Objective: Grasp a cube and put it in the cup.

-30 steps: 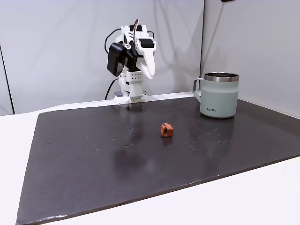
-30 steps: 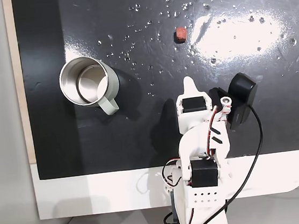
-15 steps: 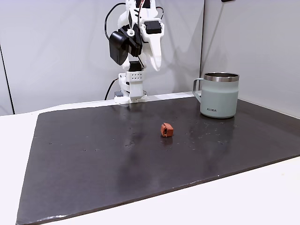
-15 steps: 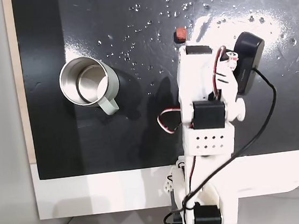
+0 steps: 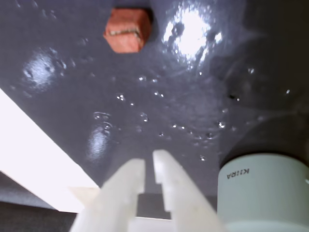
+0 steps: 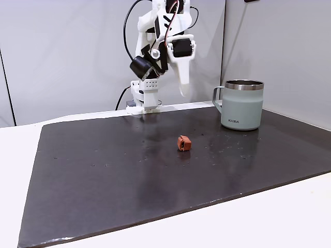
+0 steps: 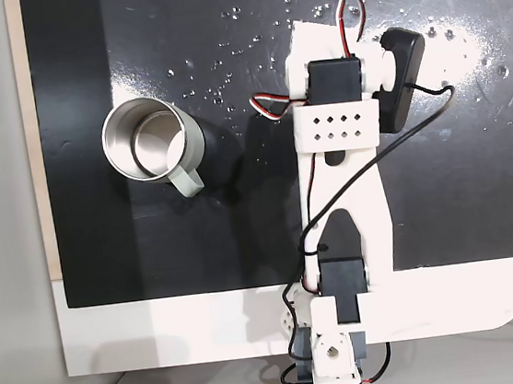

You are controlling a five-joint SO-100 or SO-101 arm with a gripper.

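**Arm reaching out over the cube, grasp not yet begun**

The step in hand is the approach; the gripper [image 5: 149, 162] hangs high above the mat [image 6: 103, 170], its fingers nearly together and holding nothing; the cube [image 6: 184, 143] lies on the mat, well short of the cup [image 6: 242, 105] and to the cup's left in the fixed side view. Next the arm would need to descend and spread its fingers around the cube. Since half a second ago the arm has stretched further forward, now covering the cube from above.
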